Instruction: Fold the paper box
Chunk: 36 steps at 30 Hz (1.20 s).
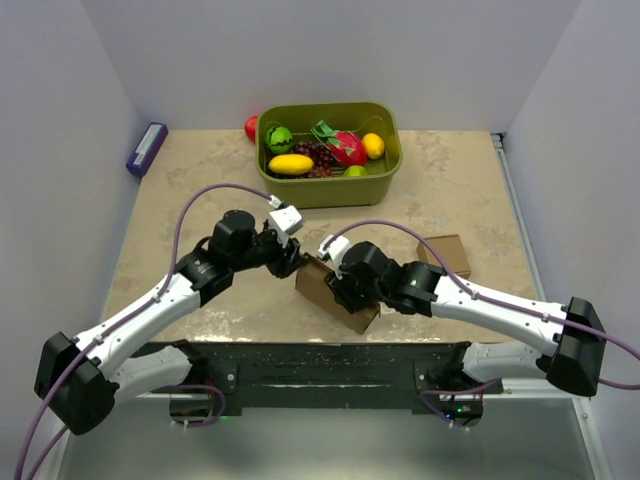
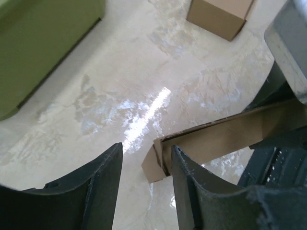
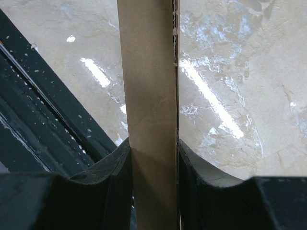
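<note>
Right fingers (image 3: 103, 189) clamp the paper box (image 3: 148, 120) — left fingers (image 2: 91, 191) parted, seemingly just off its edge.

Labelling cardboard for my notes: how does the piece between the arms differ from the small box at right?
The paper box is clamped in the right claw; the cube sits free on the table. The paper box looks larger, with loose panels; the cube is a closed block. Both are plain brown cardboard.
</note>
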Each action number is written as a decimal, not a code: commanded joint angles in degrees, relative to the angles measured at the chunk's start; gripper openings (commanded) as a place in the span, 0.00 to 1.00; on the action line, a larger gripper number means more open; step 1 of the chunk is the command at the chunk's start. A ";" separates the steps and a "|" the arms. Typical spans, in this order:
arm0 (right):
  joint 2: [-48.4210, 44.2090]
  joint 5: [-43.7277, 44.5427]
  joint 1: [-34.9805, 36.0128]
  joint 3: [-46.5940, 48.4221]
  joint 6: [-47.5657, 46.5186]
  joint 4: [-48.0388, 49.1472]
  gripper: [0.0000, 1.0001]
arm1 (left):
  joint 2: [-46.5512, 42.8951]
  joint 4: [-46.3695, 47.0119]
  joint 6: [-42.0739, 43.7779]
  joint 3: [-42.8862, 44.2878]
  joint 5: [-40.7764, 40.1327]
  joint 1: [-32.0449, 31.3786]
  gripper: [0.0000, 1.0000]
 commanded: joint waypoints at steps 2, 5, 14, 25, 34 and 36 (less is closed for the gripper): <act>-0.41 -1.93 -0.30 1.30 -1.61 1.77 0.19 | 1.53 0.97 2.47 1.98 8.24 0.43 0.50; -0.33 -2.11 -0.30 1.21 -1.79 1.77 0.19 | 1.62 2.29 2.04 1.36 7.80 0.43 0.48; 0.02 -2.11 -0.48 1.04 -1.79 1.77 0.20 | 1.62 2.65 2.30 0.57 4.99 0.43 0.37; 0.20 -0.71 -0.48 0.86 -1.70 1.50 0.20 | 1.36 2.30 1.77 -0.13 5.16 0.35 0.08; 1.08 0.35 -0.92 1.04 -1.18 1.24 0.19 | 0.31 4.49 -3.67 -3.12 3.58 -0.27 0.00; 1.43 0.70 -1.01 1.04 -1.17 1.15 0.19 | -0.66 6.42 -6.57 -4.61 3.05 -0.62 0.00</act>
